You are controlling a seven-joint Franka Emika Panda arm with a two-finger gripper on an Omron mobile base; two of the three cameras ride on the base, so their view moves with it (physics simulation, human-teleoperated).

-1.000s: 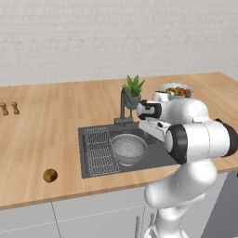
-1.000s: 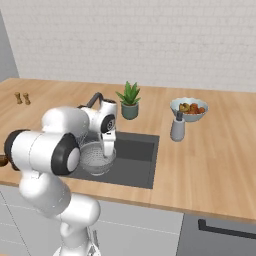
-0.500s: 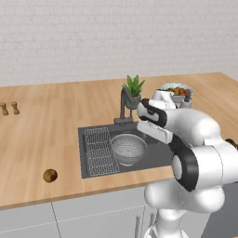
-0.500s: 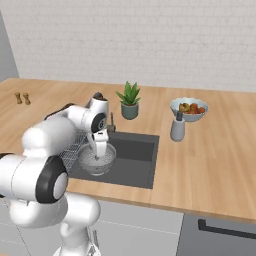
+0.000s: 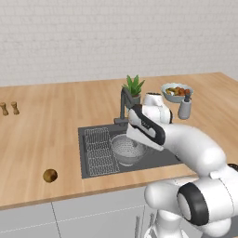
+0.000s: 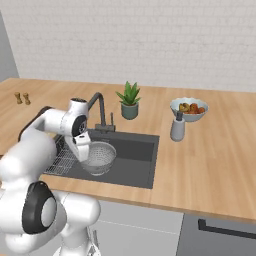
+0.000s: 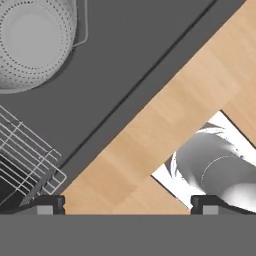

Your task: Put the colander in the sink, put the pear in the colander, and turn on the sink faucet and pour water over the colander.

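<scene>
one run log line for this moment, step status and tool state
colander: in sink | pear: on counter, left of sink | tool: open, empty, over sink's front edge | faucet: untouched

We can read no text, label, brand, number or sign anywhere in these views.
</scene>
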